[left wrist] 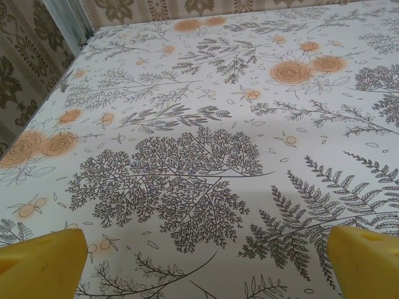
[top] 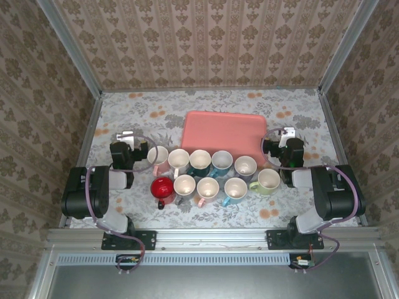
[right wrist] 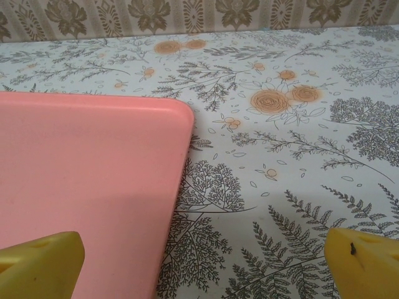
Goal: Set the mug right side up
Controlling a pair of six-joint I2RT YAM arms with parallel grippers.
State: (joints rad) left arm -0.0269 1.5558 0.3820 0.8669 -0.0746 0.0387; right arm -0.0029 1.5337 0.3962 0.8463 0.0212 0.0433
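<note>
A red mug (top: 162, 187) stands upright at the left end of the front row of mugs; its open red inside faces up and a dark handle shows at its near side. My left gripper (top: 128, 134) hovers behind and left of it, well apart. In the left wrist view, the left gripper (left wrist: 206, 265) is open, yellow fingertips (left wrist: 43, 261) wide over bare floral tablecloth. My right gripper (top: 287, 132) is at the right of the table. It is open too (right wrist: 206, 265), above the cloth by the pink tray's corner, holding nothing.
Several upright mugs (top: 207, 187) with white insides stand in two rows across the middle, a green one (top: 268, 181) at the right end. A pink tray (top: 224, 132) lies flat behind them, and its corner (right wrist: 93, 180) lies near the right gripper. Patterned walls enclose the table.
</note>
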